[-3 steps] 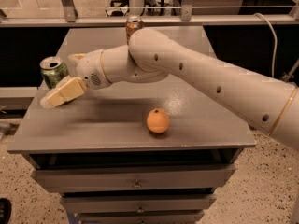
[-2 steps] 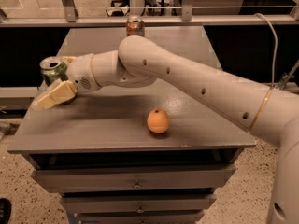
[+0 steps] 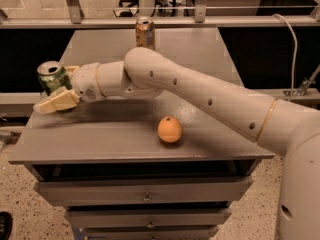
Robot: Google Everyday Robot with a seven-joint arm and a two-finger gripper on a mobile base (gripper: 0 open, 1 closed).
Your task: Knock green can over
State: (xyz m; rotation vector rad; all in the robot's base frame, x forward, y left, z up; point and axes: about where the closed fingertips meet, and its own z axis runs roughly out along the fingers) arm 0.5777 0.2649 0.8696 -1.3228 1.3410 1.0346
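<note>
The green can (image 3: 51,77) stands at the far left edge of the grey table (image 3: 125,134), tilted slightly to the left. My gripper (image 3: 63,86) is right against the can's right side. It is open, with one cream finger (image 3: 54,103) in front of and below the can and the other just behind it. The lower part of the can is hidden by the gripper.
An orange fruit (image 3: 170,129) lies near the table's front edge, in front of my arm. An orange-brown can (image 3: 145,32) stands upright at the back. The table has drawers below and a railing runs behind it. A dark drop lies just left of the green can.
My gripper has swept left across the table and closed in on the green can. The can has shifted a little toward the left edge. The fruit and the orange-brown can have not moved.
</note>
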